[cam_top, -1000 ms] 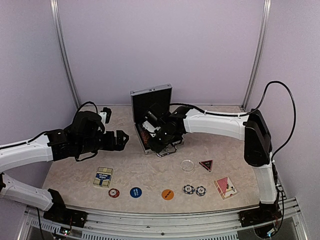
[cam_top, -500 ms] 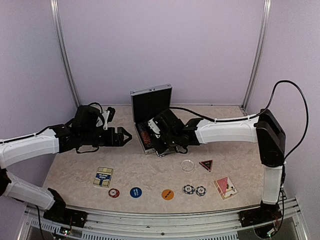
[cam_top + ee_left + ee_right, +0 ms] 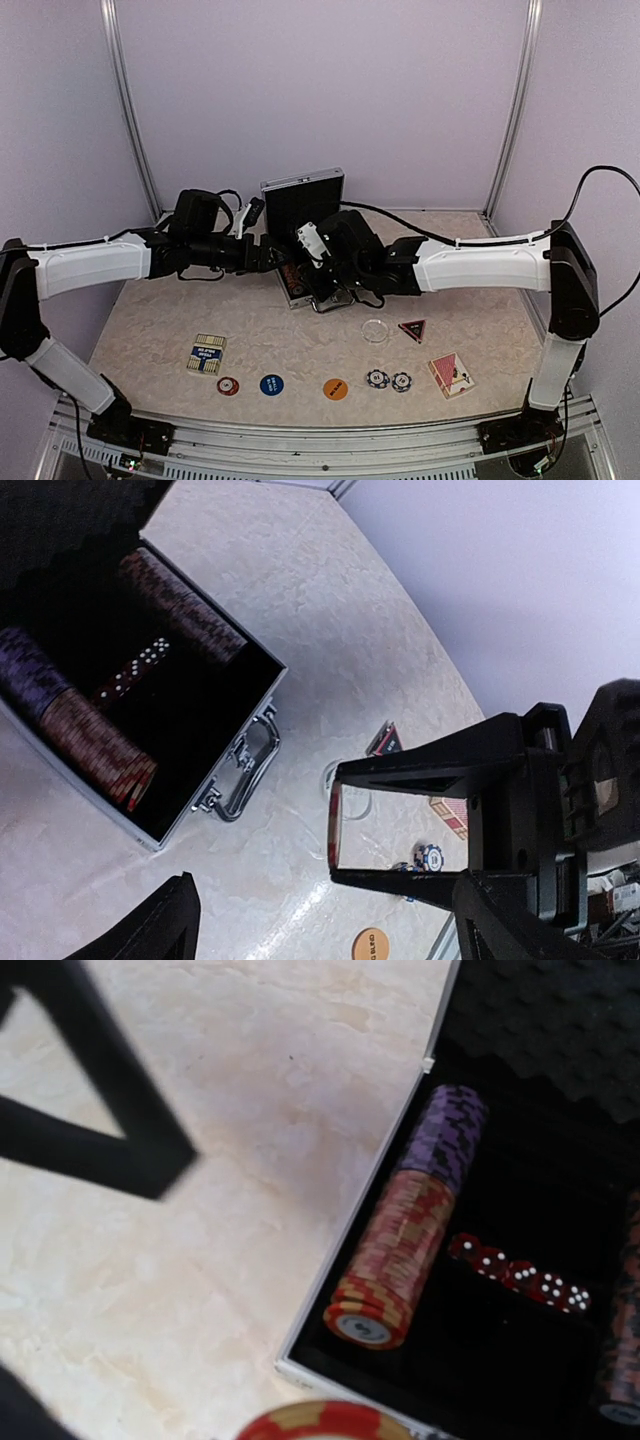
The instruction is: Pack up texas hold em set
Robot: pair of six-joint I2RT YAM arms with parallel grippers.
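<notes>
The silver briefcase (image 3: 303, 205) stands open at the table's back middle, lid upright. Its black tray holds a red chip stack (image 3: 395, 1260), a purple stack (image 3: 445, 1125) and red dice (image 3: 520, 1280). My right gripper (image 3: 312, 272) is over the case's front edge, shut on a red striped chip (image 3: 320, 1422). That chip shows edge-on in the left wrist view (image 3: 335, 825). My left gripper (image 3: 268, 255) is open and empty at the case's left side, facing the right gripper. The case handle (image 3: 245, 770) lies on the table.
Along the front lie a blue card deck (image 3: 206, 353), a red chip (image 3: 228, 385), a blue disc (image 3: 271, 384), an orange disc (image 3: 336, 388) and two blue chips (image 3: 388, 380). A clear disc (image 3: 375, 329), dark triangle (image 3: 412, 328) and red deck (image 3: 451, 373) lie right.
My left arm has swung right and back, bringing its gripper from the left of the table up to the case. My right arm has stretched out, its gripper staying at the case.
</notes>
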